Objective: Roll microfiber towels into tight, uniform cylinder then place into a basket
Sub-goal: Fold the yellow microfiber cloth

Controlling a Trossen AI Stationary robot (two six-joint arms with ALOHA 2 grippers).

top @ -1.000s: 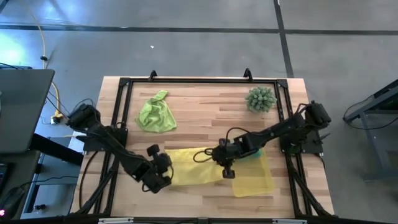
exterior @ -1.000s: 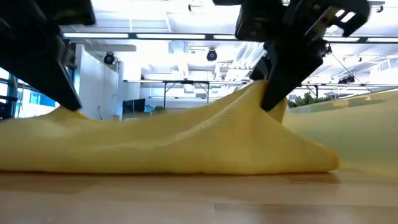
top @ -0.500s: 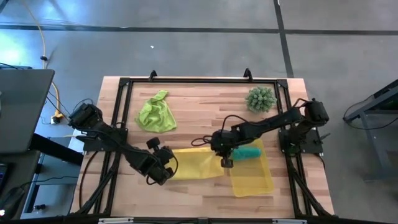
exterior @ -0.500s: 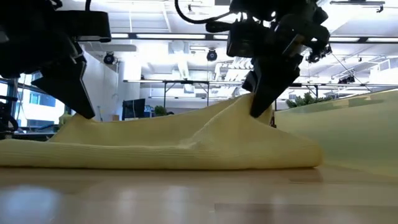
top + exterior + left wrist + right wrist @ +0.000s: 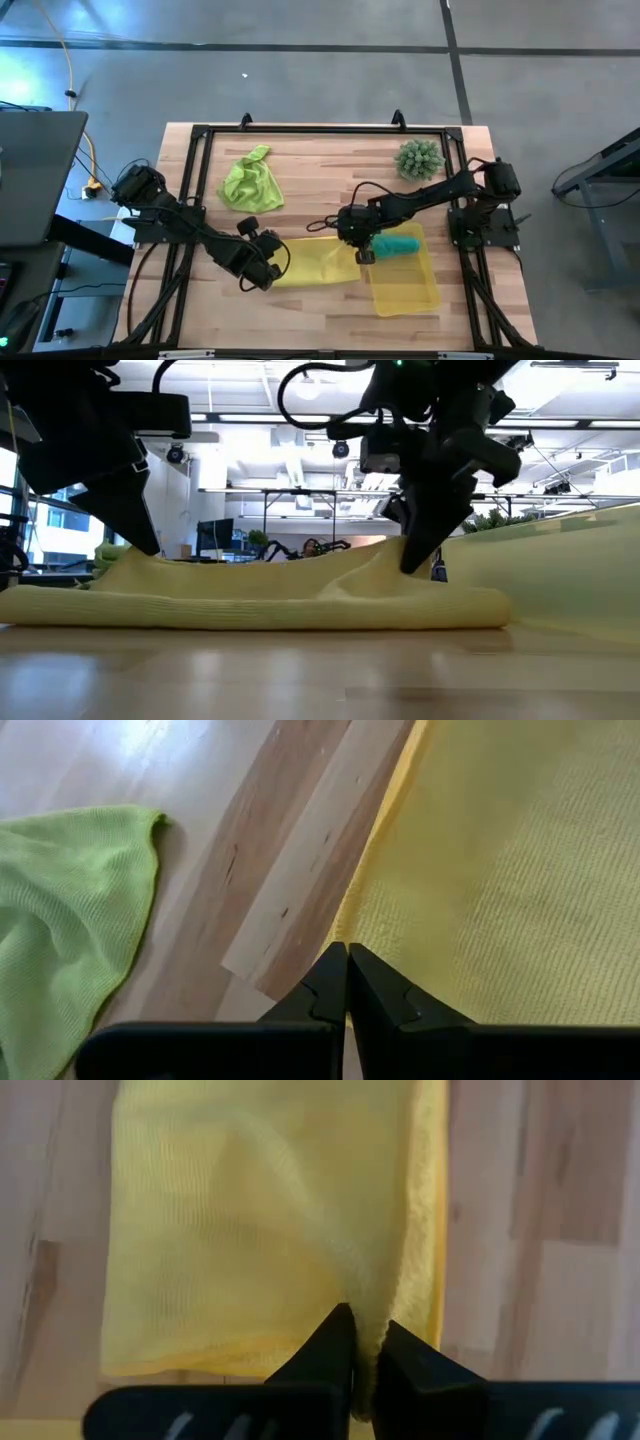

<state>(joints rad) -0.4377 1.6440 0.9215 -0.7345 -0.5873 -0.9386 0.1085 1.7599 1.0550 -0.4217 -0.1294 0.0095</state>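
Observation:
The yellow towel (image 5: 318, 262) lies flat on the table in front of the middle, low and wide in the low view (image 5: 260, 605). My left gripper (image 5: 266, 266) is shut on its left end, and my right gripper (image 5: 357, 247) is shut on its right end. The teal towel (image 5: 397, 245) lies rolled up in the far end of the yellow basket (image 5: 410, 290), right of the yellow towel. The lime green towel (image 5: 250, 183) lies crumpled at the far left. My left gripper pinches the yellow towel's left edge (image 5: 358, 925) between its two shut fingers, slanting down from the table's left. That end is raised a little (image 5: 140, 565); the rest lies on the table. My right gripper pinches a raised ridge of cloth (image 5: 362, 1295) near the towel's right edge between its two fingers, from above. The cloth rises to the fingers (image 5: 385, 565) and slopes down to the table on both sides.
A spiky green ball-shaped plant (image 5: 419, 158) stands at the far right. The basket's wall (image 5: 580, 575) is close beside the towel's right end. A black frame (image 5: 320, 130) runs round the table's edge.
Both grippers have gone toward the table's far edge, still shut on the yellow towel's ends. The towel has been drawn that way and now lies lower and flatter. The right arm has cleared the basket's far end, so the teal roll shows.

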